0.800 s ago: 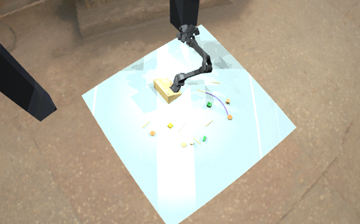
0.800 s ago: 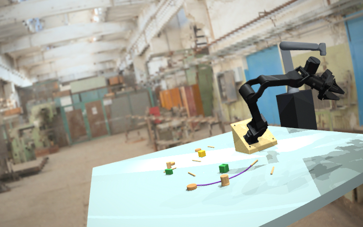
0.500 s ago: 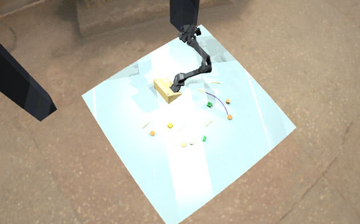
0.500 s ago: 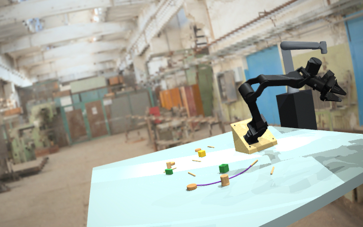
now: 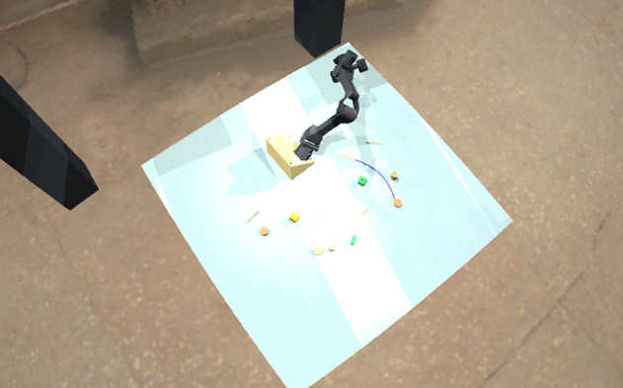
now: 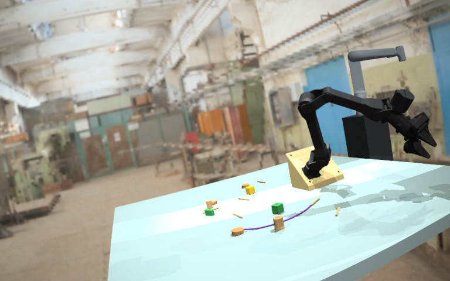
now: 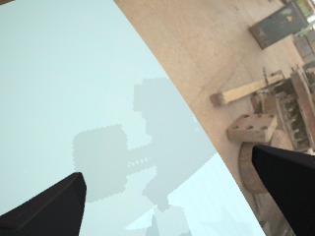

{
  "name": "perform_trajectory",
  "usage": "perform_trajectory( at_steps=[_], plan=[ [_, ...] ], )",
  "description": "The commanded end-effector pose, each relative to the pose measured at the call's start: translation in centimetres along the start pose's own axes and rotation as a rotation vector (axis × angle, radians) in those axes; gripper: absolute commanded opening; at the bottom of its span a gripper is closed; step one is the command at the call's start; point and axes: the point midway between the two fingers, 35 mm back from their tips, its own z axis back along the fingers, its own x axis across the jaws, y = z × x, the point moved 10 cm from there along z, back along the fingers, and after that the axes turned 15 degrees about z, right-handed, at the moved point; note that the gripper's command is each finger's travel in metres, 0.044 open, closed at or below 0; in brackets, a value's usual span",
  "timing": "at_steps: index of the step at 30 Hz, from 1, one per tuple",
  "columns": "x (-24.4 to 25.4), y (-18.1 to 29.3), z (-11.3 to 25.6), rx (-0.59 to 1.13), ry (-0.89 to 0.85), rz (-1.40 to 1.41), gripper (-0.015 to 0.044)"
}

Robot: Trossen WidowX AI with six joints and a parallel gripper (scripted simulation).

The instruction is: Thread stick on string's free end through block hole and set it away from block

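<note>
A thin wooden stick [image 5: 347, 156] [image 6: 315, 201] lies on the table [image 5: 263, 322] [image 6: 198, 254] at the end of a purple string [image 5: 381, 172] [image 6: 297, 215]. The string curves to a round orange-brown button [image 5: 397, 203] [image 6: 237, 231]. A green cube [image 5: 361, 180] [image 6: 278, 208] stands beside the string; dark marks on it look like a hole, but I cannot be sure it goes through. My gripper [image 5: 348, 57] [image 6: 432, 151] [image 7: 170, 169] is open and empty. It hangs high near the table's back edge, far from the stick and cube.
The arm stands on a tan wedge [image 5: 281, 158] [image 6: 298, 177]. A loose stick [image 5: 373, 142] [image 6: 337, 211] and a brown cylinder [image 5: 394, 174] [image 6: 279, 223] are near the string. A yellow cube [image 5: 295, 216] [image 6: 250, 189], a green piece [image 5: 353, 240] [image 6: 209, 212] and several sticks lie farther off.
</note>
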Motion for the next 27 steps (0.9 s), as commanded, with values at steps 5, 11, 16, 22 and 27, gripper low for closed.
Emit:
perform_trajectory(
  at_steps=[5, 11, 16, 22, 27],
  plan=[
    [-1.1, 7.2, -4.8, 0.242, -0.04, 0.124, 0.044],
    [-2.1, 13.6, -6.4, 0.415, -0.088, 0.177, 0.044],
    [-3.0, 19.3, -6.4, 0.56, -0.139, 0.2, 0.044],
    [-4.8, 25.4, -3.8, 0.712, -0.211, 0.181, 0.044],
    [-2.9, 30.9, -1.9, 0.771, -0.42, 0.163, 0.044]
  ],
)
